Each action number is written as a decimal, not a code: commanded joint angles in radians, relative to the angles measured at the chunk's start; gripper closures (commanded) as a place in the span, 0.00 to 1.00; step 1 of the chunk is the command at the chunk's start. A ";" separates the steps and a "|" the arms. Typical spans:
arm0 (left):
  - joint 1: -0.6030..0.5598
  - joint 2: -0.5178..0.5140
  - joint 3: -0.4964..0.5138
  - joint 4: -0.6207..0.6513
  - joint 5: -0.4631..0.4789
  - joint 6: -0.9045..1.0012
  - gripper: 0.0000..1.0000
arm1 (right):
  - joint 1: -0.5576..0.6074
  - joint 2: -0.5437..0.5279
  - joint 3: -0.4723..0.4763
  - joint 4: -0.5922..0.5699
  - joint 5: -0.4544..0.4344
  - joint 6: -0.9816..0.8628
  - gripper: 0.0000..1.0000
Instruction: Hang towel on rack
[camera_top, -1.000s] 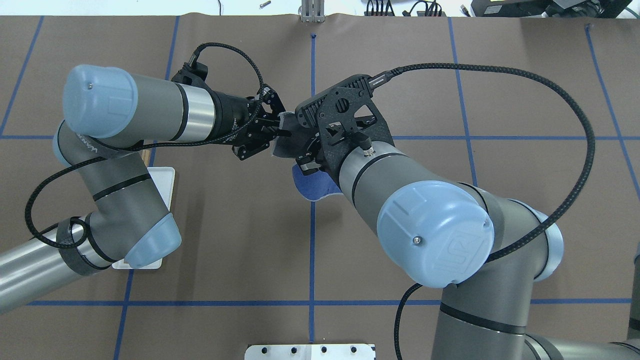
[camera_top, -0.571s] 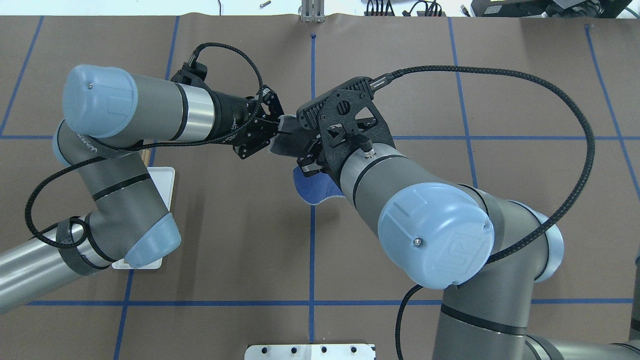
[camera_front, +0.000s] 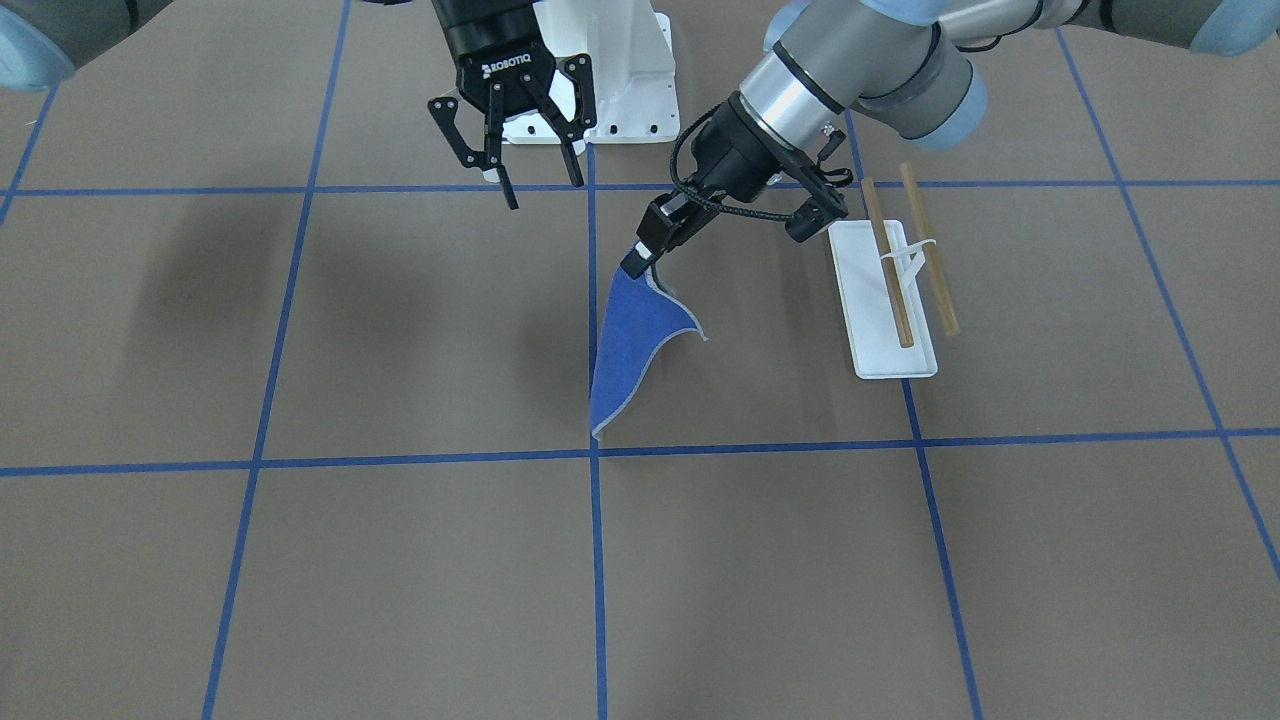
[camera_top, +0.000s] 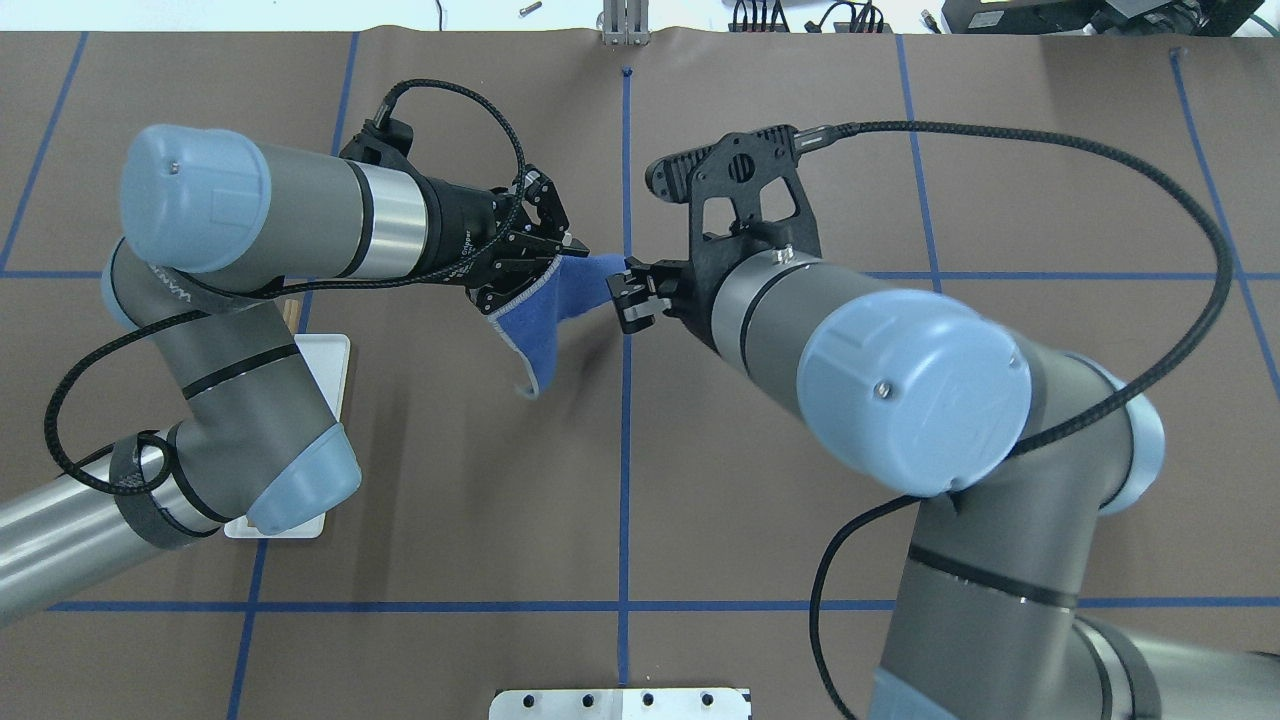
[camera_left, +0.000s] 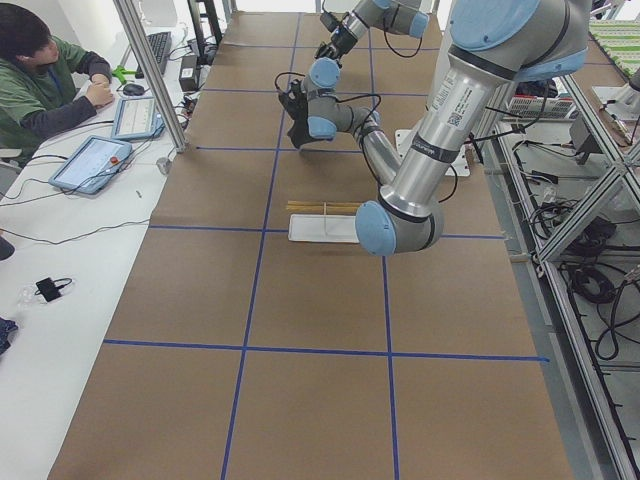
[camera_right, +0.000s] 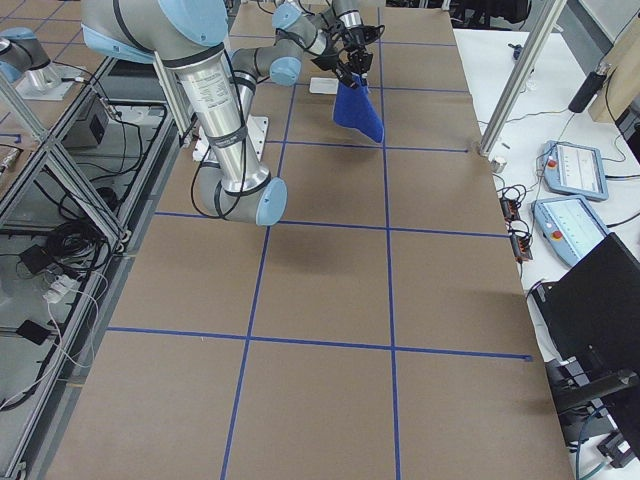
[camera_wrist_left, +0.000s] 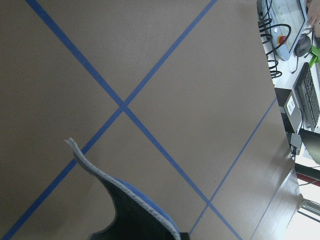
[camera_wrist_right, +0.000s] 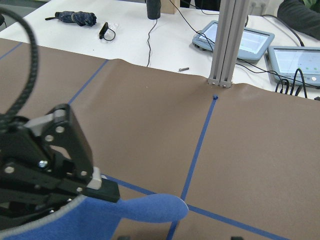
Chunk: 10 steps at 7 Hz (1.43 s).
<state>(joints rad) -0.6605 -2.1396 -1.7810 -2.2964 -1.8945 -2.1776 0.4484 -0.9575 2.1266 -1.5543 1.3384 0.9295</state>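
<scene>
- Towel (camera_front: 630, 340): blue with a pale edge, up in the air over the middle of the table (camera_front: 300, 560).
- Held by its top corner only, with the rest hanging down in a long, pointed fold.
- Low tip close to the table; cannot tell if touching.
- Left gripper (camera_front: 640, 258): jaws clenched tight on the top corner of the towel, tilted down toward the table.
- Right gripper (camera_front: 545, 192): jaws spread wide with nothing in them, pointing down above the table.
- Just beside the towel's top end in the overhead view, but apart from it in the front view, not holding it.
- Rack (camera_front: 880, 330): flat on the table on the left arm's side, near the towel but not touching it.
- White base, white bracket, two brown dowels (camera_front: 888, 270) lying side by side above the base.
- Towel not yet on the rack.
- Part of the rack's base hidden under the left arm in the overhead view.
- Seen from the left wrist: pale edge of the towel curling up at the bottom, with brown table and blue lines (camera_wrist_left: 150, 135) behind.
- Pedestal (camera_front: 630, 100): big, white and bolted, at the robot's end of the table, behind the right gripper.
</scene>
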 joint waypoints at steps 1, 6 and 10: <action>-0.014 0.004 -0.018 0.002 -0.001 0.007 1.00 | 0.177 -0.058 -0.022 -0.027 0.251 0.009 0.00; -0.159 0.195 -0.124 0.006 -0.215 0.448 1.00 | 0.645 -0.070 -0.452 -0.099 0.697 -0.539 0.00; -0.296 0.427 -0.143 0.003 -0.420 1.072 1.00 | 0.881 -0.197 -0.567 -0.089 0.827 -0.889 0.00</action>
<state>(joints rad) -0.9212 -1.7555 -1.9292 -2.2958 -2.2795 -1.2546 1.2718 -1.1176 1.5691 -1.6433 2.1223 0.1045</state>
